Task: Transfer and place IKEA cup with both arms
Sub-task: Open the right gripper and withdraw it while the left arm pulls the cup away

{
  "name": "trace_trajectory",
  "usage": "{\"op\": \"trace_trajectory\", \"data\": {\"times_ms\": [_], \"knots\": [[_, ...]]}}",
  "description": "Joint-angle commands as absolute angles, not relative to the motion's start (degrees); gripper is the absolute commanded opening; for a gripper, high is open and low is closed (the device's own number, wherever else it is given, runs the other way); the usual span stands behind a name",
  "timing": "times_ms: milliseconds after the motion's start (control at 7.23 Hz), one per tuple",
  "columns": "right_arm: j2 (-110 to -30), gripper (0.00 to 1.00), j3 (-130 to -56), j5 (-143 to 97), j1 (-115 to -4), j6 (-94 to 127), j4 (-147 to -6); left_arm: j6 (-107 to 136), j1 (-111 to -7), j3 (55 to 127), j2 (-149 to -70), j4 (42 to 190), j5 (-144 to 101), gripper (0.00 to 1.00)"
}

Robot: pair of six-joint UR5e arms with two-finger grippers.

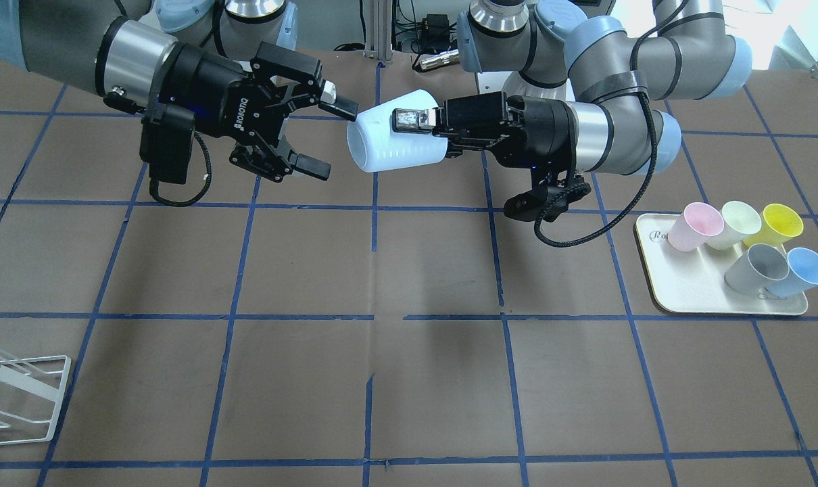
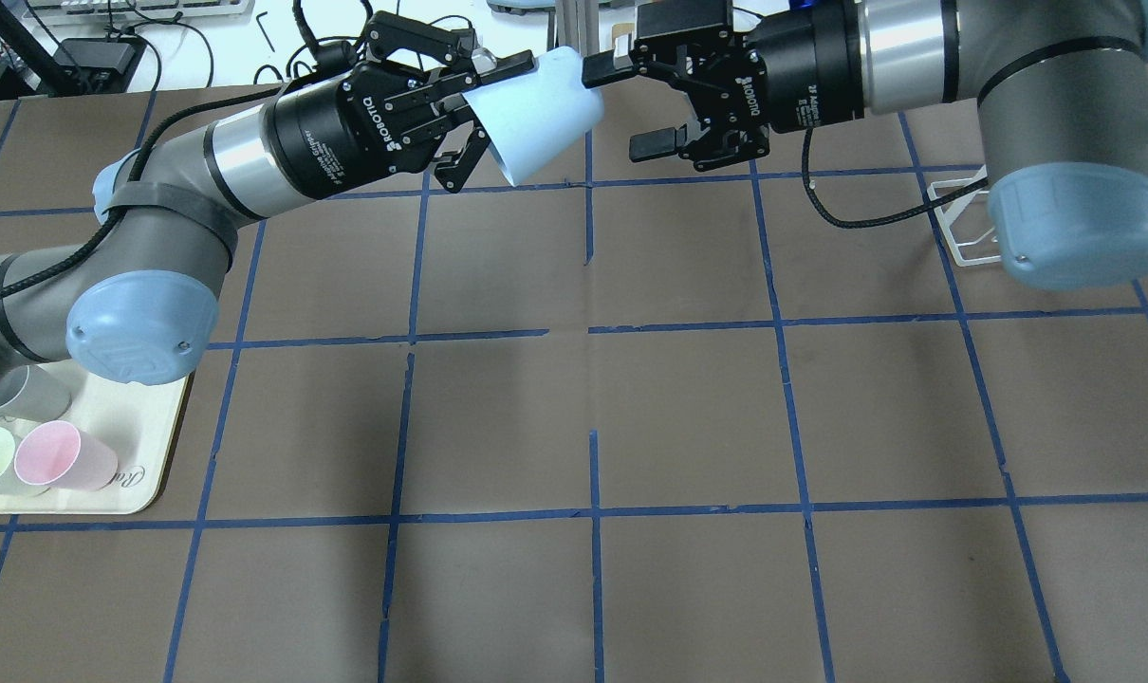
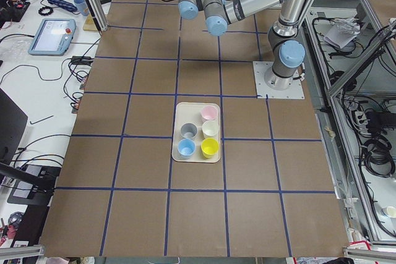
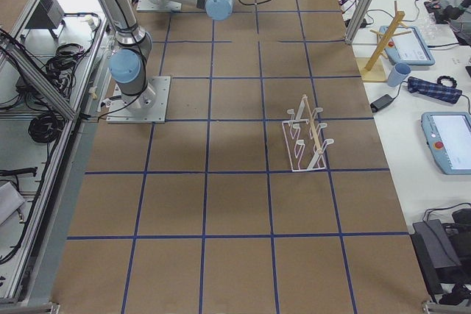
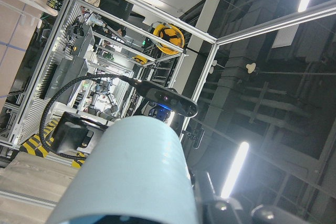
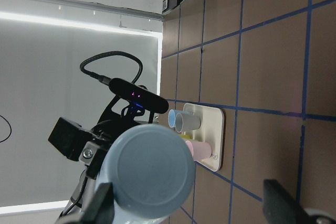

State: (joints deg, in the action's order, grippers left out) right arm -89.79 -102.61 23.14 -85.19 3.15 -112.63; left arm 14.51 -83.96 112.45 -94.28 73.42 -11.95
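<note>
Roughly halfway, I judge: the left gripper point(image 2: 484, 121) is clamped on the blue cup point(image 1: 389, 145), held sideways in mid-air over the table point(image 1: 409, 379), while the right gripper point(image 1: 331, 138), jaws apart, is at the cup's bottom; hand-over & placing are not yet done.

Left arm point(image 2: 180, 156) and right arm point(image 2: 1020, 47): silver-grey tubular links, light-blue joint caps point(image 2: 138, 327) with small screws point(image 2: 79, 331). Left gripper point(image 2: 484, 119) and right gripper point(image 2: 623, 106): black, white ROBOTIQ lettering point(image 2: 381, 119). Black braided cable point(image 2: 878, 225) at each wrist.
</note>
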Motion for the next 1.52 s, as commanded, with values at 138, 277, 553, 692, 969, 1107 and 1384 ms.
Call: {"op": "trace_trajectory", "data": {"times_ms": [138, 277, 553, 692, 969, 1107, 1384], "knots": [[-90.7, 1.0, -97.1, 41.6, -84.1, 2.7, -110.7, 19.5, -77.6, 112.1, -93.3, 71.1, 2.7, 0.0], [-90.7, 1.0, -93.7, 52.1, -84.1, 1.9, -105.6, 24.0, -75.4, 112.1, -93.3, 65.4, 10.6, 0.0], [-90.3, 1.0, -87.4, 76.0, -84.3, -1.1, -95.7, 26.5, -74.9, 110.0, -92.9, 63.5, 21.1, 0.0], [-89.7, 1.0, -85.8, 87.3, -84.8, -1.1, -93.2, 26.5, -75.5, 107.0, -92.7, 64.2, 29.4, 0.0], [-85.6, 1.0, -85.4, 98.1, -88.5, 0.1, -94.2, 25.8, -75.5, 105.0, -92.6, 65.5, 40.1, 0.0], [-84.3, 1.0, -84.0, 97.7, -91.1, 4.7, -94.1, 24.4, -75.4, 104.9, -91.9, 65.6, 45.6, 0.0], [-82.6, 1.0, -83.2, 93.3, -91.3, 3.2, -94.7, 11.3, -74.7, 102.6, -89.9, 71.9, 55.8, 0.0]]}}
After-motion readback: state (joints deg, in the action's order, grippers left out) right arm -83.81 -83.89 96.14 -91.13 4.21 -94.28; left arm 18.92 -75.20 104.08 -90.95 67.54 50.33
